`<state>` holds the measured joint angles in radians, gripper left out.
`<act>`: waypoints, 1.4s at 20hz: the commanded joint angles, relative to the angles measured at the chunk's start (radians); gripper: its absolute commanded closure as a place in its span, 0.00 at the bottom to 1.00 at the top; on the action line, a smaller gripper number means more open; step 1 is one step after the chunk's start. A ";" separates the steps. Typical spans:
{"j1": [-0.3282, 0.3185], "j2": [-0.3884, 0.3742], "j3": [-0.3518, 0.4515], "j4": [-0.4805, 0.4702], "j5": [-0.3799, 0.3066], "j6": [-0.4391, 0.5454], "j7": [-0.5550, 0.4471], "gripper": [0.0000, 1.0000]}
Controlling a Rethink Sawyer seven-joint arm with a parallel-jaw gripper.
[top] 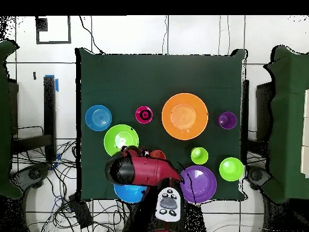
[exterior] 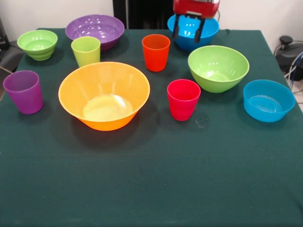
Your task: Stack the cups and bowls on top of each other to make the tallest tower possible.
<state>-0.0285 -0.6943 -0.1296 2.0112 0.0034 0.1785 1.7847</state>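
Green-clothed table (exterior: pixel 151 189) | front view: gripper (exterior: pixel 188 27) seen spread, empty, above blue bowl (exterior: pixel 208 29); red-pink cup (exterior: pixel 183 98) well nearer camera, nothing stacked | overhead view: arm hides orange cup (exterior: pixel 155 51); toppling risked by blind descent.

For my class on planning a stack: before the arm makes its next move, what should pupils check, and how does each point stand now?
1. Gripper free of load: ok, black fingers spread, nothing between them.
2. Red-pink plastic cup upright and empty: ok.
3. Orange plastic cup stands apart from its neighbours: ok.
4. Large orange-yellow plastic bowl empty: ok.
5. Any stacking begun: not ok, every piece sits alone on the green cloth table.
6. Gripper's height above the far blue plastic bowl: cannot tell.
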 commanded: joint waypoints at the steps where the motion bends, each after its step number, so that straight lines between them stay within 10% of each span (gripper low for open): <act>1: -0.025 0.044 0.081 -0.064 0.037 -0.046 0.171 0.00; 28: -0.014 0.041 0.076 -0.099 0.115 0.028 0.196 0.00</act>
<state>-0.0494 -0.6878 -0.1292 1.9388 0.0783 0.1789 1.8164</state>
